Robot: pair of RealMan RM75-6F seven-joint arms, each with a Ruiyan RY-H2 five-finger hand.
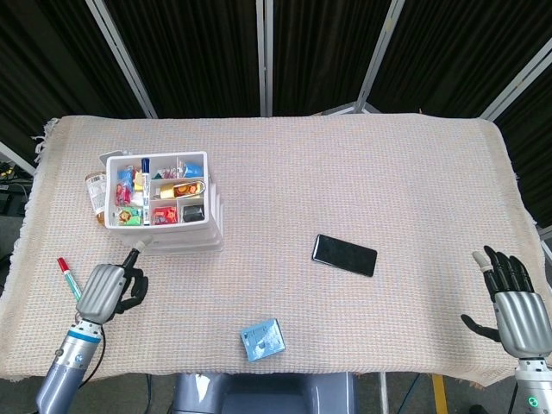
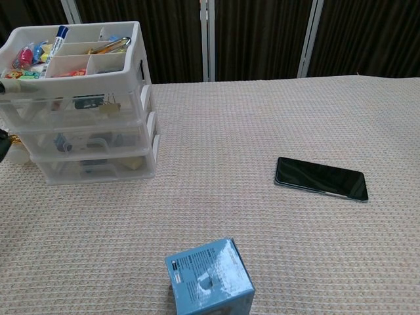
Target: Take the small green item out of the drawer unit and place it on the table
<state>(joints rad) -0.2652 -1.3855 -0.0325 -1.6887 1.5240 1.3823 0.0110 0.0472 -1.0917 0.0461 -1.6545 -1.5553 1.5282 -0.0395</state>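
Head view showed the left hand [image 1: 110, 289] raised above the desk [image 1: 362, 172], just in front of the white drawer unit [image 1: 168, 207], its fingers curled in with one finger stretched toward the unit's lower front edge. Nothing could be seen held in it. The chest view caught only a dark sliver of that hand at the left edge. The right hand [image 1: 517, 306] stood at the desk's near right corner, fingers spread and upright, holding nothing. The unit's open top tray held colourful small things, among them a small green item [image 1: 132, 216] in the front left compartment; the chest view showed the drawers below pushed in. A red marker [image 1: 71, 279] lay left of the left hand, a black phone [image 1: 345, 255] near the desk's middle, and a blue box [image 1: 263, 339] by the front edge
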